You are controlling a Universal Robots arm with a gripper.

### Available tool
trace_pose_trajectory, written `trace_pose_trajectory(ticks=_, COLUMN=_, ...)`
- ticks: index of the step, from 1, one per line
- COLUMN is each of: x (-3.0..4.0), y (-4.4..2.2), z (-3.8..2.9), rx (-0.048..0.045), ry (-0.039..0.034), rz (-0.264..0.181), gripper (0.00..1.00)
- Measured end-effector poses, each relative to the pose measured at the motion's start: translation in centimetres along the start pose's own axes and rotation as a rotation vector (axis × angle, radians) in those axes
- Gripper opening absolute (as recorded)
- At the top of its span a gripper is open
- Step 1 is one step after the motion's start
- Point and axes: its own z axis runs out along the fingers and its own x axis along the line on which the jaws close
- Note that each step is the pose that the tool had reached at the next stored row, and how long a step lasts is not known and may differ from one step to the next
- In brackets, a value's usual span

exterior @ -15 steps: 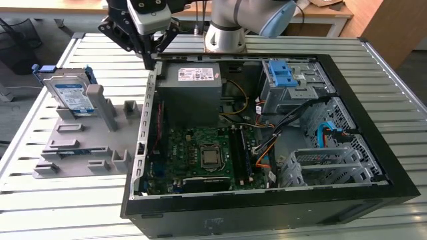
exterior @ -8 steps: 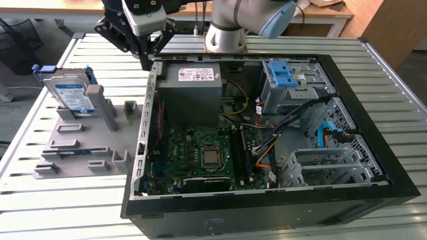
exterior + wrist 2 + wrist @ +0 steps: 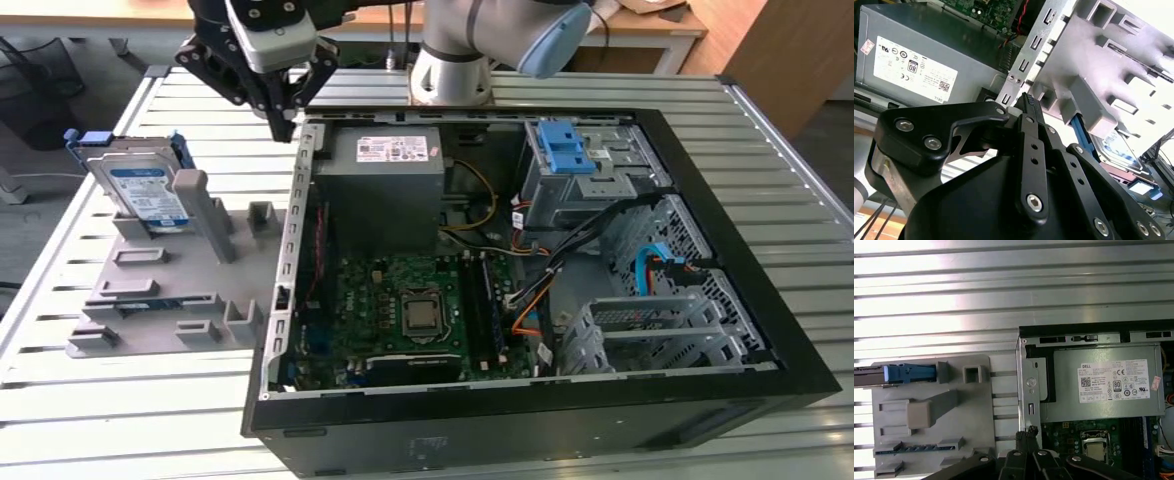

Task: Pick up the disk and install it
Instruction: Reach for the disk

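Silver disk (image 3: 144,190): stood on edge in its blue carrier, slotted into the grey fixture (image 3: 160,290) near the bench (image 3: 134,440) edge at the exterior view's left. It was untouched, and seen edge-on in the first wrist view (image 3: 869,376).
Grey fixture: lay flat on the bench, just beside the case (image 3: 534,420).
Arm's gripper (image 3: 283,128): hung over the case wall by the power supply (image 3: 387,175), between fixture and case and apart from the disk.
Jaws: closed tip to tip, holding nothing, as both wrist views showed (image 3: 1028,100) (image 3: 1030,431).
Black case: lay open on its side mid-bench, with the motherboard (image 3: 400,310) exposed.
Power supply: grey box with a white sticker, in the case corner nearest the gripper.
Blue latch (image 3: 567,150): sat on the drive cage (image 3: 594,180), toward the exterior view's right.
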Motion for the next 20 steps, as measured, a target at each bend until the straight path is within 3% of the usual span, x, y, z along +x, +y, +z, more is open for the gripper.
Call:
trace_pose_trajectory(ticks=14, x=3.31, y=0.38, z=0.17, rx=0.0006, ry=0.0078, rz=0.001, gripper=0.11)
trace_pose_trajectory(ticks=20, x=3.63, y=0.37, z=0.18, rx=0.0007, ry=0.0101, rz=0.001, gripper=0.11)
